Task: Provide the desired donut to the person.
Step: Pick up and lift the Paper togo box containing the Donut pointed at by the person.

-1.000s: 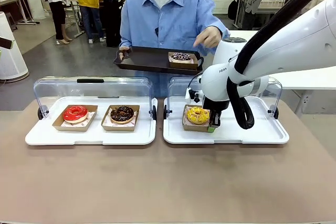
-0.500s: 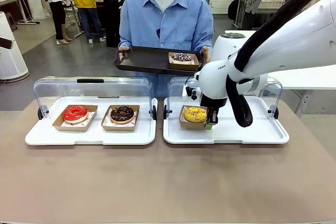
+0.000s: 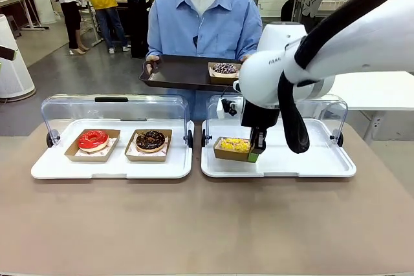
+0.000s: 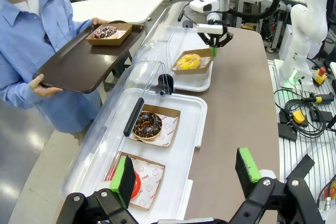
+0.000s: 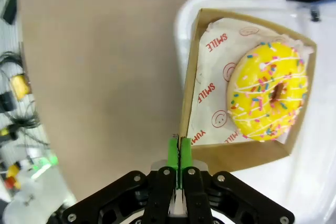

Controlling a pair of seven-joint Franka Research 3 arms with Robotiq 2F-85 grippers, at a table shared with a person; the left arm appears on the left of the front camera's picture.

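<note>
A yellow sprinkled donut (image 3: 235, 144) lies in a brown cardboard tray (image 5: 247, 153) that hangs a little above the right white tray (image 3: 304, 163). My right gripper (image 3: 253, 153) is shut on that cardboard tray's rim, its green pads (image 5: 175, 157) pinching the corner. The person (image 3: 204, 21) in a light-blue shirt stands across the table holding a dark serving tray (image 3: 181, 72) with a chocolate sprinkled donut (image 3: 224, 69) on it. My left gripper (image 4: 186, 174) is open off to the left of the left case, holding nothing.
The left white tray (image 3: 113, 166) under an opened clear lid (image 3: 113, 109) holds a red glazed donut (image 3: 93, 139) and a chocolate donut (image 3: 151, 139), each in a cardboard tray. Bare brown tabletop (image 3: 207, 224) lies in front. Cables (image 4: 302, 119) lie beside the table.
My right gripper has lifted the yellow donut's cardboard tray off the white tray and shifted it slightly left. The person's free hand went back to the serving tray's edge.
</note>
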